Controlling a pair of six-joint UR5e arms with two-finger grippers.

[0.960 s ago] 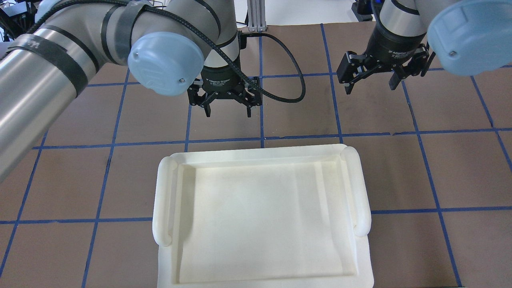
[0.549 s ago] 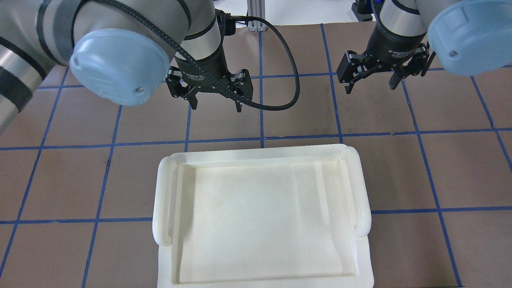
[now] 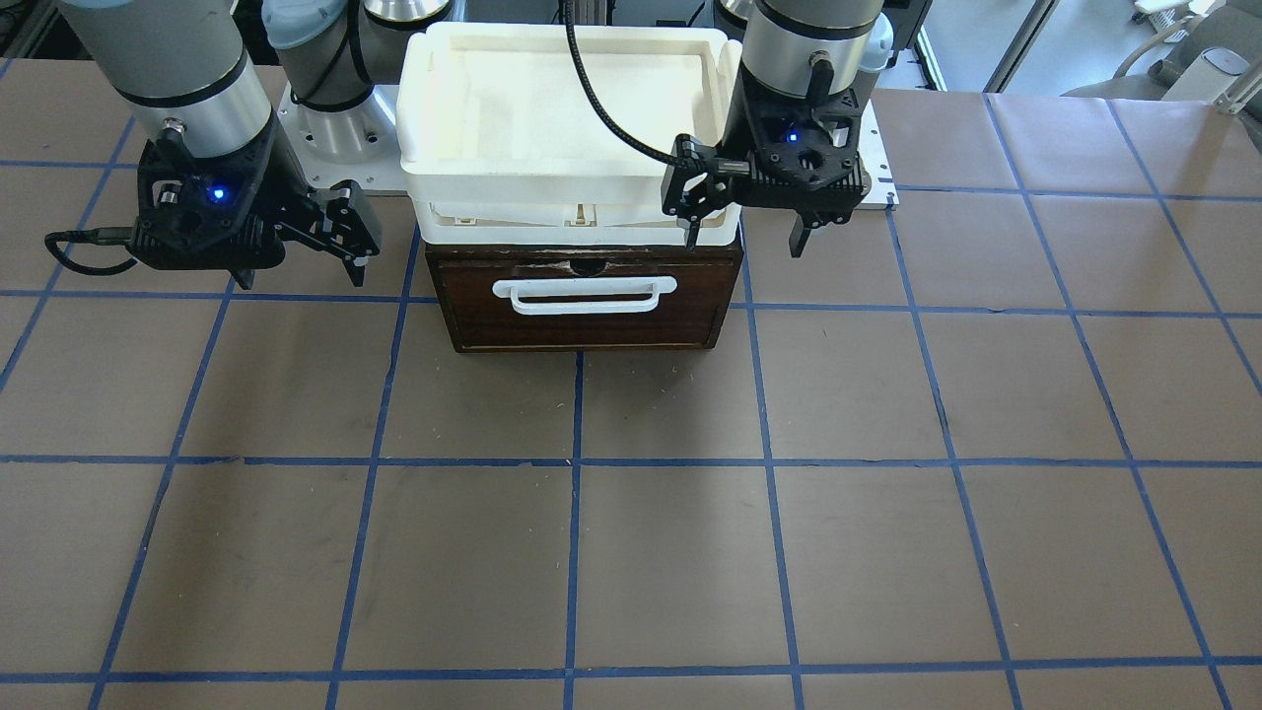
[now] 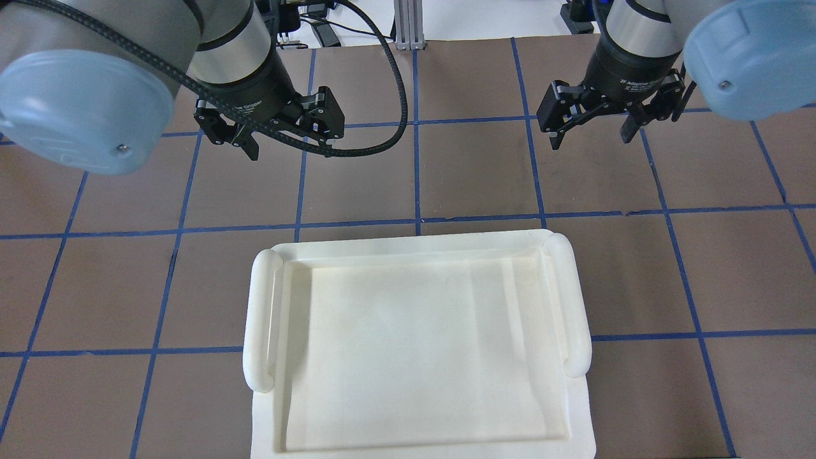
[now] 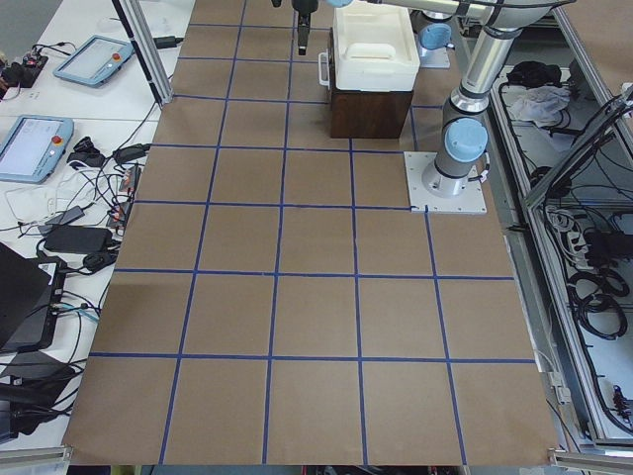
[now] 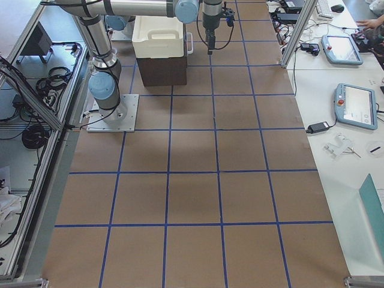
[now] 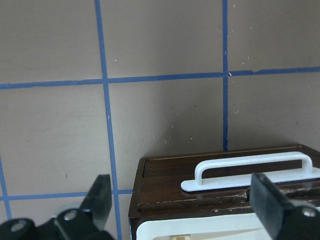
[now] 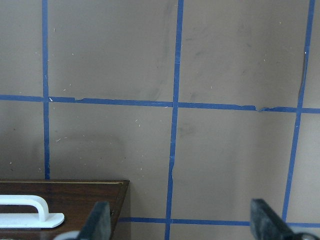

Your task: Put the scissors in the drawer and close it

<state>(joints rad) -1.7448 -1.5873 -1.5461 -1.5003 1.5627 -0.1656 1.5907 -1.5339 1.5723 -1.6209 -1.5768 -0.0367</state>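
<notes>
The dark brown drawer [image 3: 582, 325] with its white bar handle [image 3: 585, 294] is pushed in, its front flush with the cabinet. It also shows in the left wrist view [image 7: 165, 192] and at the edge of the right wrist view [image 8: 75, 200]. The scissors are in no view. My left gripper [image 4: 291, 153] [image 3: 744, 242] is open and empty, in the air to one side of the drawer front. My right gripper [image 4: 590, 141] [image 3: 299, 278] is open and empty, in the air on the other side.
A white plastic tray [image 4: 261, 319] [image 3: 424, 128] sits on top of the drawer cabinet and hides it from overhead. The brown table has blue tape lines. Tablets and cables lie on side benches [image 5: 59, 129].
My left arm has swung from in front of the drawer's middle towards the robot's left, its gripper staying open. The right arm has not moved.
</notes>
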